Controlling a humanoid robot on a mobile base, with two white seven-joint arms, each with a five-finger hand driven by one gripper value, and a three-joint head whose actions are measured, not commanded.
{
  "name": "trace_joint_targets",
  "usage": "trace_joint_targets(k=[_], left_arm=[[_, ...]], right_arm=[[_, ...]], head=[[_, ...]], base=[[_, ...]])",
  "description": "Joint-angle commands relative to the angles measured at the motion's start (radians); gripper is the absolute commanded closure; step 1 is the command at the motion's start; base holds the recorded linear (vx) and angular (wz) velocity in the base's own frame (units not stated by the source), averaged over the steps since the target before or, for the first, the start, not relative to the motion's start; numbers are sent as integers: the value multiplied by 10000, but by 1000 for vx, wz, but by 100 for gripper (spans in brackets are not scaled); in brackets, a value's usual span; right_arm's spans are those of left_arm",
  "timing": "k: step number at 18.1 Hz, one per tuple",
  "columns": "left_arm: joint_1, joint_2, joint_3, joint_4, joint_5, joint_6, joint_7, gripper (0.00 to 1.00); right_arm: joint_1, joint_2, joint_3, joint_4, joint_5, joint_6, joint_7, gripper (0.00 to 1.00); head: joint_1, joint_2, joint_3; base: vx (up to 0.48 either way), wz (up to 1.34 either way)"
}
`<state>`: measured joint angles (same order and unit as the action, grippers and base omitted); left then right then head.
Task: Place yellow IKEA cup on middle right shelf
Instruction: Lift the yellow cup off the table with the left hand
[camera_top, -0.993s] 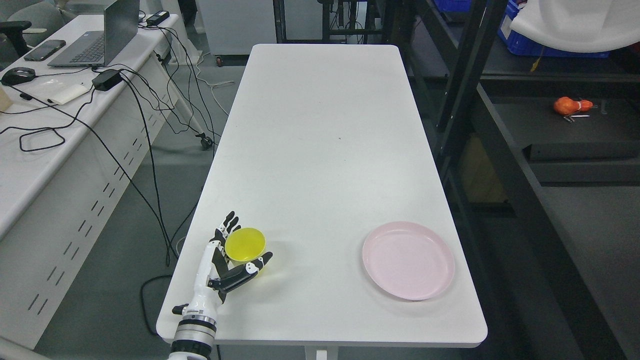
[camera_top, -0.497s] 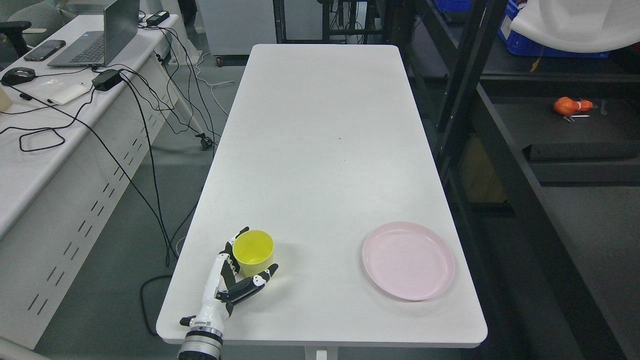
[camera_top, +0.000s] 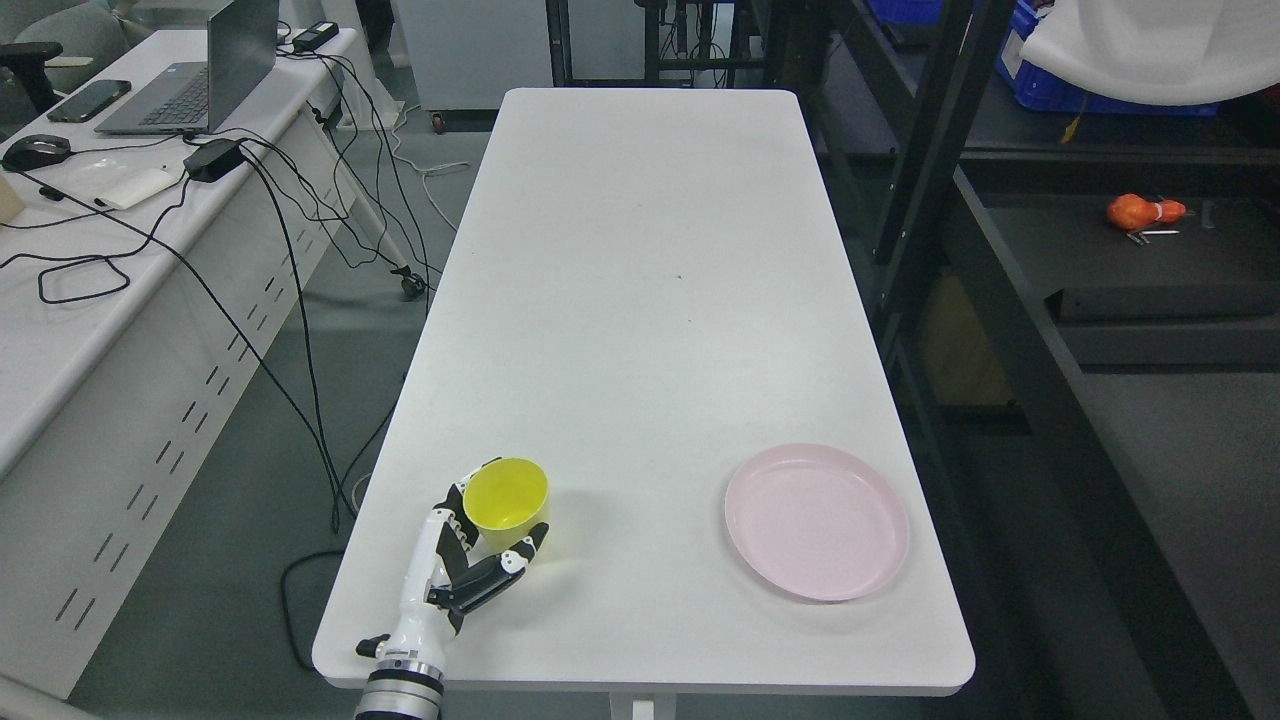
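Note:
The yellow cup (camera_top: 507, 493) stands upright near the front left corner of the white table (camera_top: 640, 300). My left hand (camera_top: 497, 528) comes in from the bottom edge and is shut on the cup: its thumb lies across the near side and its fingers (camera_top: 455, 505) wrap the left and far side. The black shelf unit (camera_top: 1050, 260) stands to the right of the table. My right hand is out of view.
A pink plate (camera_top: 817, 520) lies at the front right of the table. An orange object (camera_top: 1143, 211) rests on a shelf level. A black upright post (camera_top: 925, 150) rises beside the table's right edge. A desk with a laptop (camera_top: 200, 75) and cables stands at left.
My left hand and the cup shifted a little right and toward the front edge. The cup went from tilted to upright, and the fingers closed tighter around it.

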<state>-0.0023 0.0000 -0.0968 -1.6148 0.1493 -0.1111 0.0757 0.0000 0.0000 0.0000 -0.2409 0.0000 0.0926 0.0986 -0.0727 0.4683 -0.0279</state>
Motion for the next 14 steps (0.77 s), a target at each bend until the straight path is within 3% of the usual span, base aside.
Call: trace_joint_targets(k=[1,2,14], left_arm=[[-130,175,2,-96,239,-712,25,91],[-130,175,-60,-112,332,-866,25,95],[-53,175,-413,-112,501,-1711,25,97]], right_arm=[[107,-175,168,0,-245,-5,-2152,1],[107,-175,168,0,-245,-5,-2152,1],[107,-175,168,0,-245,-5,-2152,1]], head=[[0,0,0],[0,0,0],[0,0,0]], base=[[0,0],[0,0],[-42,0]])
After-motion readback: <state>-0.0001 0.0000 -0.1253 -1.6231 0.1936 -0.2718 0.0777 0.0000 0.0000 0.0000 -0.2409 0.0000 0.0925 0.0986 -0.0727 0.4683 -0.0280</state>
